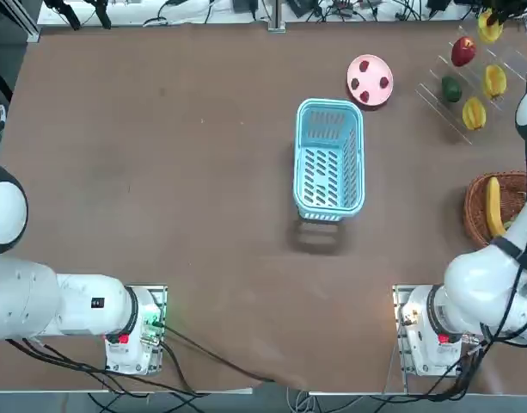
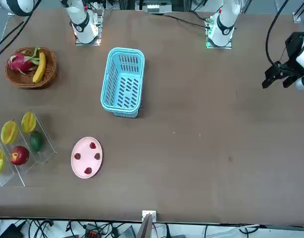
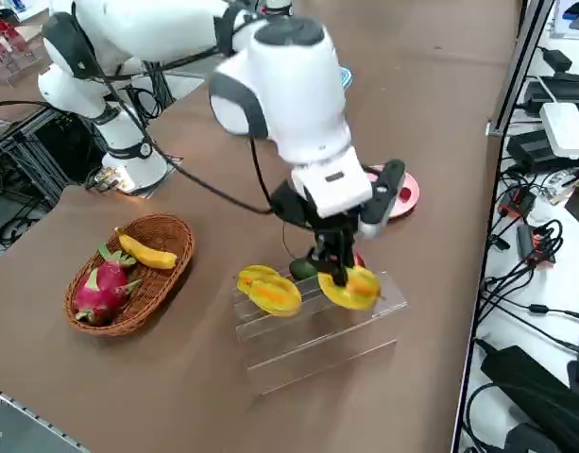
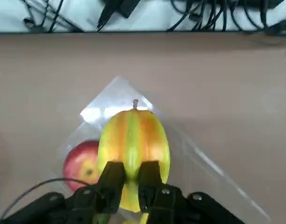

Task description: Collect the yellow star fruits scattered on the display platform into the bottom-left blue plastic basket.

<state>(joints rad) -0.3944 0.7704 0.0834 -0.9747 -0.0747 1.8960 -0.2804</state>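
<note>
Because the farthest of the three yellow star fruits [image 1: 489, 27] sits between the fingers of the right pincer [image 4: 132, 173], which are clamped on its raised middle ridge, the pick seems to hang on a narrow hold. That fruit is at the far corner of the clear display platform [image 3: 313, 363]; whether it has left the rack I cannot tell. The ridge is slim and the flanks bulge wider than the gap, so the fruit could roll or slip out once its weight comes on, or bruise if squeezed harder. Close beside it lies a red apple [image 4: 82, 164], which a low sideways pull might knock off. The other two star fruits [image 1: 484, 96] and a green fruit [image 1: 451, 89] share the rack and could roll if it is nudged. Towards the blue plastic basket [image 1: 329, 159], the pink plate [image 1: 370, 68] lies off to one side of the path.
</note>
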